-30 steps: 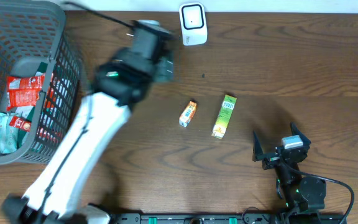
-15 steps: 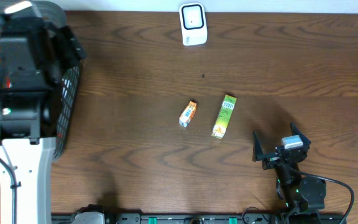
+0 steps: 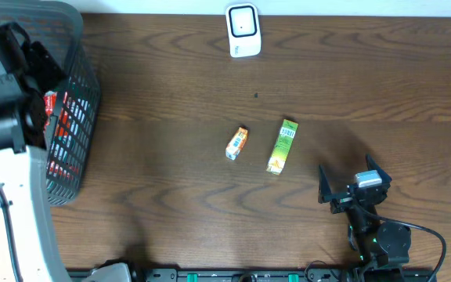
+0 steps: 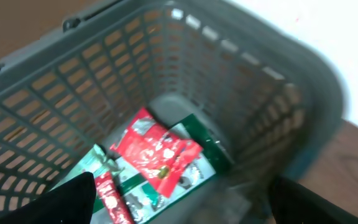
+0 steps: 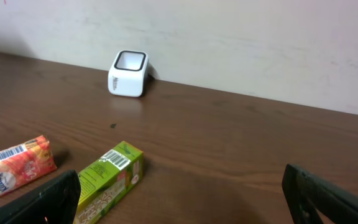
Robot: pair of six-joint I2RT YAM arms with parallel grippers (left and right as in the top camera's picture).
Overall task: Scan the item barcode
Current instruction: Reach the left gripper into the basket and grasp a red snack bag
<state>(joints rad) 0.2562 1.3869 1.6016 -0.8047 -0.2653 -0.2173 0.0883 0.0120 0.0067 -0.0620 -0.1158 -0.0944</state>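
The white barcode scanner (image 3: 243,30) (image 5: 128,73) stands at the table's far edge. A green box (image 3: 283,146) (image 5: 107,180) and a small orange carton (image 3: 236,143) (image 5: 14,163) lie side by side mid-table, barcodes facing up. My left gripper (image 4: 182,193) hangs open over the grey basket (image 3: 73,117) (image 4: 260,62). Below it are red packets (image 4: 154,152) on green-and-white ones. In the overhead view the arm's head (image 3: 6,78) hides its fingers. My right gripper (image 3: 347,178) (image 5: 180,186) rests open and empty at the front right, facing the green box.
The basket fills the table's left end, and its tall mesh walls stand below the left gripper's fingers. Bare wood lies between the scanner and the two cartons. A pale wall rises just behind the scanner.
The left arm has swung left from beside the scanner to above the basket, its jaws opening a little wider. The right arm and the cartons have not moved.
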